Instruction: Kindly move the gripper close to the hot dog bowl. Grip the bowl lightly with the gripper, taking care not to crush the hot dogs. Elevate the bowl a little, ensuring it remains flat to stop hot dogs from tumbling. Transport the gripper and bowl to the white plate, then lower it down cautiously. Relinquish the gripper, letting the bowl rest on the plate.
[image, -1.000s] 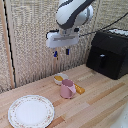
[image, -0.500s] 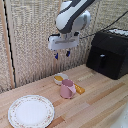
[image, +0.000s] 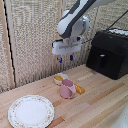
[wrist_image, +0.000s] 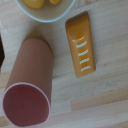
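The hot dog bowl (image: 56, 80) is a small white bowl standing on the wooden table behind a pink mug, with orange-yellow hot dogs (image: 59, 77) inside. My gripper (image: 65, 59) hangs open well above the bowl, its two blue tips apart and nothing between them. The white plate (image: 31, 111) lies flat near the front of the table at the exterior view's left, apart from the bowl. In the wrist view, part of the bowl (wrist_image: 47, 16) and its hot dogs (wrist_image: 35, 3) show at the frame's edge. My fingers are out of sight there.
A pink mug (image: 67, 88) (wrist_image: 30, 80) stands upright right in front of the bowl. A loose orange piece (image: 79, 90) (wrist_image: 81, 45) rests beside the mug. A black appliance (image: 109, 52) stands at the exterior view's right, and a woven screen backs the table.
My gripper has shifted slightly lower and toward the exterior view's right. The bowl, mug and plate have not moved.
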